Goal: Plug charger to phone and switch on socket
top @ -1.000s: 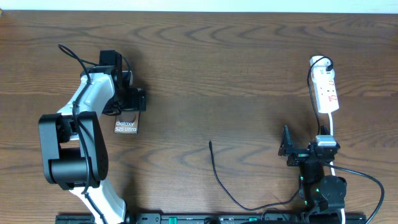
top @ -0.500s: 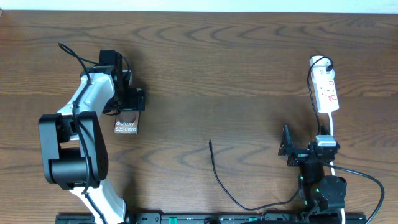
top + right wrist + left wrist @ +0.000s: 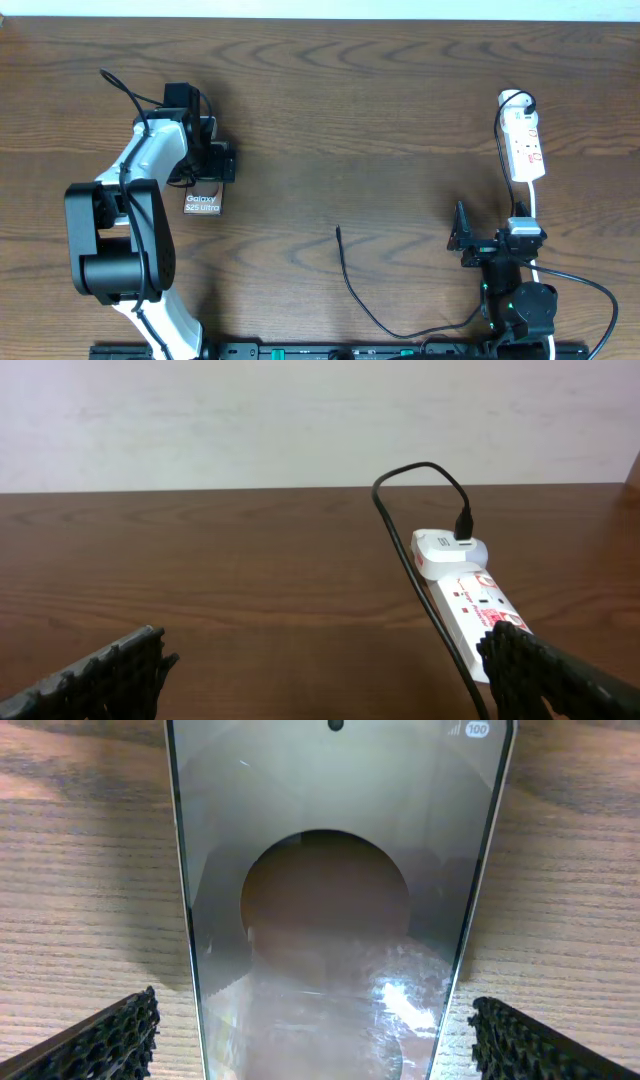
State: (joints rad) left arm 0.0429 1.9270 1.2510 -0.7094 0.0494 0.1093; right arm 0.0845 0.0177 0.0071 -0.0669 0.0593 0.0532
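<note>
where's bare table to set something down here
Bare: the wide stretch between phone and socket, beyond the charger tip. Crowded: around the phone under the left arm, and the cord beside the right arm.

Right wrist cam, low over a dark wood table (image 3: 230, 570), pale wall (image 3: 250, 420) behind. Right gripper (image 3: 330, 680) spread wide: two black honeycomb-textured fingers (image 3: 110, 672) poke in at the btm corners of the frame, nothing between them. At frame right, a white socket (image 3: 470, 605) strip lies flat, angled away from the cam, w/ red marks on top. A white adapter (image 3: 445, 550) sits on its far end. A black charger cable (image 3: 400, 530) plugs into the adapter, arcs up and over, then runs toward the cam just beside the strip.
</note>
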